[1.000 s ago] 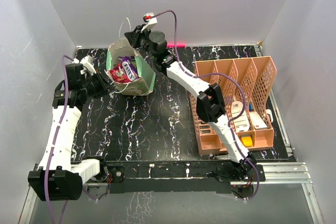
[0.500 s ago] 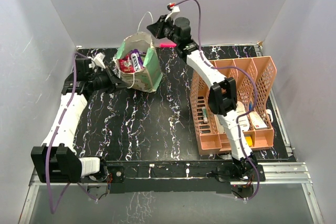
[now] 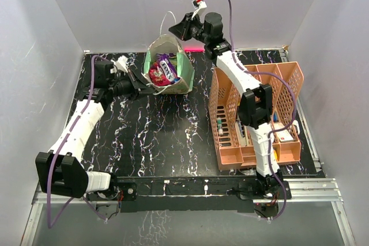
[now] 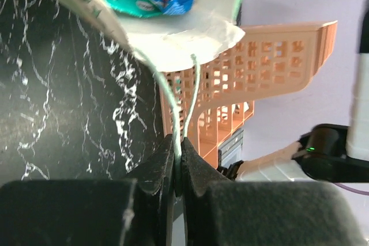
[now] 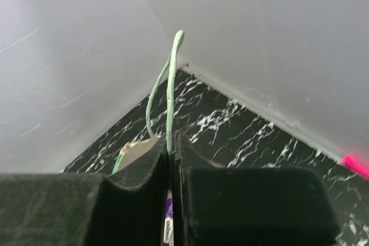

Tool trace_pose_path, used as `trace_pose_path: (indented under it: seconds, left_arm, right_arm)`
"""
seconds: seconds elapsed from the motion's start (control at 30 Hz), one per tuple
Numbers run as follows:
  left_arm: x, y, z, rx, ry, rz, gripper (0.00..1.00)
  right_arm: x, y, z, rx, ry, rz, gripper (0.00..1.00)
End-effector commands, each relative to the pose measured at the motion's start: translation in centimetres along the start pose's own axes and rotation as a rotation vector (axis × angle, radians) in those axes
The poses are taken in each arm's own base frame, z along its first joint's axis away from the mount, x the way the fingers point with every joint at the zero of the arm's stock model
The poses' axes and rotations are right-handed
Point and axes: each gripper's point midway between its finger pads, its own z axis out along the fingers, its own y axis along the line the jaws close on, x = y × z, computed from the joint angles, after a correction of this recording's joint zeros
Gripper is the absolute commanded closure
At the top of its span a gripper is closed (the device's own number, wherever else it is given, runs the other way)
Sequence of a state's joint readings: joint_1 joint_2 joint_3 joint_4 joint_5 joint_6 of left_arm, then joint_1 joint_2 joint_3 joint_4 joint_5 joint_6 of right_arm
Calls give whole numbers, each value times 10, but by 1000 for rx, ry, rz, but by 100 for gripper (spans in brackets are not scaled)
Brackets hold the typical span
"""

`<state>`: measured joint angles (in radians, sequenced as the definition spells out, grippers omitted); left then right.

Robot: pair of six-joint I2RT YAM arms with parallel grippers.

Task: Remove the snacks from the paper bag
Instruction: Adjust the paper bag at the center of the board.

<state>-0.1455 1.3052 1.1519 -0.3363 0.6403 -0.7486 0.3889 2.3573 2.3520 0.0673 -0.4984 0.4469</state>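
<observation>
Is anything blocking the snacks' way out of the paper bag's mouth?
Nothing visible. The paper bag gapes open, the snacks exposed; left gripper and right gripper are shut on its cord handles, outside the opening.

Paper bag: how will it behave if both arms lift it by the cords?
Likely floppy: the paper bag wall curls near the left gripper. Probably light: thin cords, one in the right gripper, hold it tilted. Snacks may slide toward the tilted mouth.

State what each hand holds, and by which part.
Both hold the paper bag by its cord handles: the left hand pinches one handle, the right hand the other.
</observation>
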Motion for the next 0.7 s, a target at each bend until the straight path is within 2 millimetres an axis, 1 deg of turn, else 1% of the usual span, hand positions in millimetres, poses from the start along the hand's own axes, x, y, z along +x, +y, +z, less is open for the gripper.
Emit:
trace_pose_path:
  seconds: [0.0, 0.1, 0.13, 0.23, 0.27, 0.4, 0.43, 0.5, 0.57, 0.63, 0.67]
  left_arm:
    - [30, 12, -7, -10, 65, -36, 96]
    - [47, 25, -7, -25, 103, -49, 94]
    - [52, 28, -7, -28, 116, -55, 93]
    - [65, 36, -12, -45, 133, -56, 91]
    - [69, 38, -16, -58, 133, -50, 89]
    - [77, 49, -34, -138, 103, 8, 78]
    - [78, 51, -40, -164, 93, 27, 74]
    - [78, 54, -50, -203, 76, 67, 61]
    - [75, 52, -61, -231, 55, 116, 44]
    - [69, 43, -71, -230, 30, 174, 31]
    - [63, 33, -75, -206, 11, 215, 28]
  right_arm:
    - [-84, 103, -36, -201, -151, -118, 93]
    - [-58, 123, -38, -221, -97, -106, 93]
    - [-47, 127, -38, -221, -75, -96, 93]
    - [-27, 137, -41, -218, -38, -66, 93]
    - [-20, 140, -42, -217, -25, -55, 93]
    - [-5, 153, -48, -210, -5, -21, 93]
    - [-3, 160, -49, -215, -2, -21, 93]
    - [1, 165, -52, -202, 4, -24, 93]
    - [2, 165, -54, -187, 7, -15, 93]
    - [2, 164, -57, -170, 5, -3, 93]
    - [1, 164, -57, -162, 4, 0, 93]
